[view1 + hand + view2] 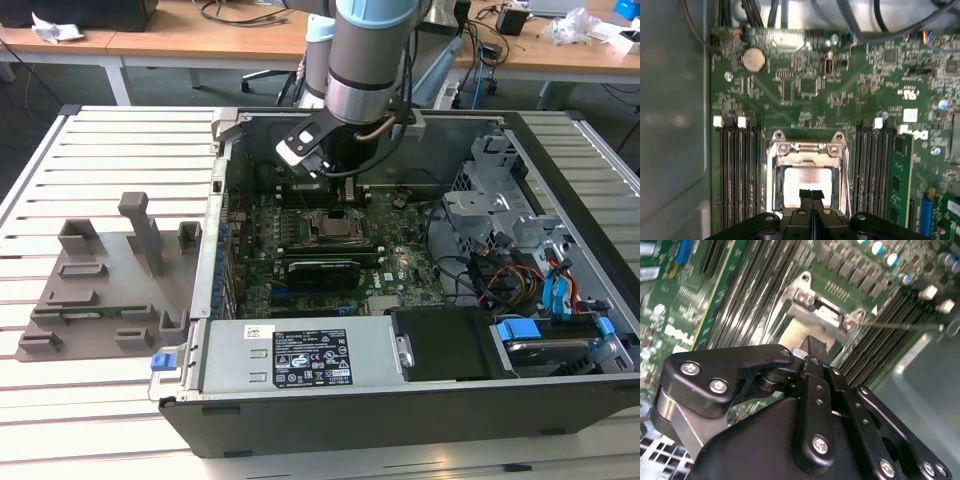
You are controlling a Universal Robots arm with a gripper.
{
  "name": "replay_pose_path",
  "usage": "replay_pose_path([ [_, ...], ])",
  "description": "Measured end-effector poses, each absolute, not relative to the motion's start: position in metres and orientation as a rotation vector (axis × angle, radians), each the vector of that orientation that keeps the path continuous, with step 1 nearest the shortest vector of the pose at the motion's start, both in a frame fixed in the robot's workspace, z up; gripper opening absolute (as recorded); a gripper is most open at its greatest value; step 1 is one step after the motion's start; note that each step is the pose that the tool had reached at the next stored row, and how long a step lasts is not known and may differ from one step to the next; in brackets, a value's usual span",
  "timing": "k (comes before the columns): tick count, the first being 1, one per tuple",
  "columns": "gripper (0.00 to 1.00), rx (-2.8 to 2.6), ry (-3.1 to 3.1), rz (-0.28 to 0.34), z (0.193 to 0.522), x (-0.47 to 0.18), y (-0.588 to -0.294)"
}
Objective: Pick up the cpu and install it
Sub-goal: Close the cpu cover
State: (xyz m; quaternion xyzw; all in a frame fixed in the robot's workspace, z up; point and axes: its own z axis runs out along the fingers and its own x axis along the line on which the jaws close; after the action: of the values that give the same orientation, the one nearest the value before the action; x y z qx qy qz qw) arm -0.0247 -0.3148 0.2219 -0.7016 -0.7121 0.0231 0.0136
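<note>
Inside the open computer case (400, 425), over the motherboard (790, 105), my gripper (811, 195) hangs with fingers pressed together above the socket frame (807, 148), where the cpu (805, 179) seems already seated, so I should stay square and press lightly.

Exterior view: bright, even, diffuse light; no hard shadows. White slatted table (100, 150) almost washed out. Inside of computer case (450, 125) darker; arm (370, 50) throws soft shadow on motherboard (400, 265). Weak sheen on arm shell.

First wrist view: dimmer, greenish tone. cpu (807, 180) top plate glares pale, nearly burnt out. Case wall (670, 125) flat grey, dull reflections.

Second wrist view: gripper (815, 347) very dark, little detail in black; small bright highlights on screw heads (718, 386). Pale glare on socket bracket (815, 315).
</note>
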Motion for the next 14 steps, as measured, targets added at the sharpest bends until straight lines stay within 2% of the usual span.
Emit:
replay_pose_path([
  [14, 0.11, -2.185, -2.218, 0.072, 0.206, -0.039, -0.315],
])
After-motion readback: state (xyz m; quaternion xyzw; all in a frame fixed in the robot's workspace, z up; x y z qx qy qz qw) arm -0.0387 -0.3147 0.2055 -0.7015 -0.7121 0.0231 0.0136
